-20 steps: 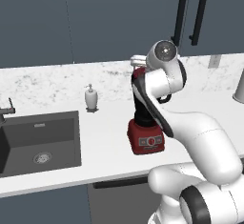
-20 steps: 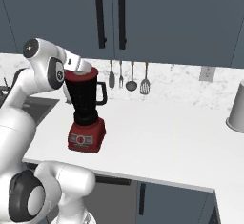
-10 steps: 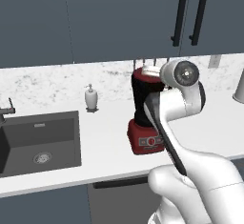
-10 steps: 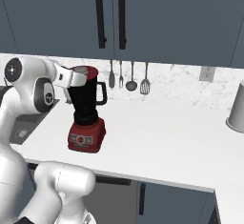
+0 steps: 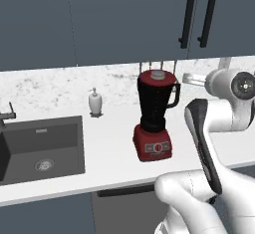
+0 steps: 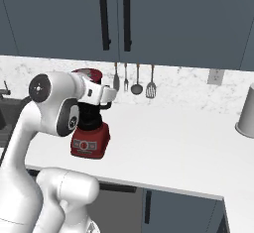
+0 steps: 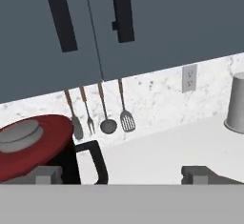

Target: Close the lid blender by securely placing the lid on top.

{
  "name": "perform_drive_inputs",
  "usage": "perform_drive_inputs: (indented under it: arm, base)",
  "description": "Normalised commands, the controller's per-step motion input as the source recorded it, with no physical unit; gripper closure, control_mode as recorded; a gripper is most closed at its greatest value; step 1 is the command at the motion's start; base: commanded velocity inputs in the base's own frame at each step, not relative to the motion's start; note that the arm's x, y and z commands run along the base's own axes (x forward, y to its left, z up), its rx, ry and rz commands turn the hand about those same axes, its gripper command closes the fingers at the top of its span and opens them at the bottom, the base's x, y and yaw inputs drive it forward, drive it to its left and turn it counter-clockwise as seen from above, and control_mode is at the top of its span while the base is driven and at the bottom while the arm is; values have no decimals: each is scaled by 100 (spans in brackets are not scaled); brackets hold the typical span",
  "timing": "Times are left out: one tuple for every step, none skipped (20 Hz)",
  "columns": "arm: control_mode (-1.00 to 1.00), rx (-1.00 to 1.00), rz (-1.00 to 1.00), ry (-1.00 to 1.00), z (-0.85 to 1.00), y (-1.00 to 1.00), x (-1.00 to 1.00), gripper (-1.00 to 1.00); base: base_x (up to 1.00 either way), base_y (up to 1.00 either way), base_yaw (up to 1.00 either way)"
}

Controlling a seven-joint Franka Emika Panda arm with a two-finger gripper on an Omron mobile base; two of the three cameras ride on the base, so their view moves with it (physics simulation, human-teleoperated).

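Your claw (image 7: 121, 174) is spread wide and holds nothing; its two grey fingertips (image 7: 45, 174) flank the black jar handle at the bottom of the hand view. Just left of it, the red lid (image 7: 33, 144) with its grey centre cap sits on top of the blender (image 5: 155, 113), which stands on the white counter (image 5: 117, 143). Behind hang kitchen utensils (image 7: 107, 118). A soap dispenser (image 5: 95, 102) and a dark sink (image 5: 42, 146) lie to the left.

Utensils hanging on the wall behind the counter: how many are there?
4, in a row under the cabinets: a dark spoon nearest the blender, then a fork, a ladle and a slotted spatula. None seem hidden in the hand view.
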Motion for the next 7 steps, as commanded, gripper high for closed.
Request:
perform_drive_inputs:
  arm:
    - [-100,0,0,2,-9,-100,-10,-100]
    - [-100,0,0,3,-11,-100,-7,-100]
    - [-100,1,0,3,-16,-100,-6,-100]
    - [-100,1,0,3,-21,-100,-4,-100]
    - [-100,0,0,4,-26,-92,0,-100]
    - [-100,0,0,0,-26,-78,0,-100]
    - [-100,0,0,0,-10,-36,0,-100]
  base:
    - [0,0,0]
    - [0,0,0]
    - [0,0,0]
    - [0,0,0]
    - [0,0,0]
    - [0,0,0]
    - [0,0,0]
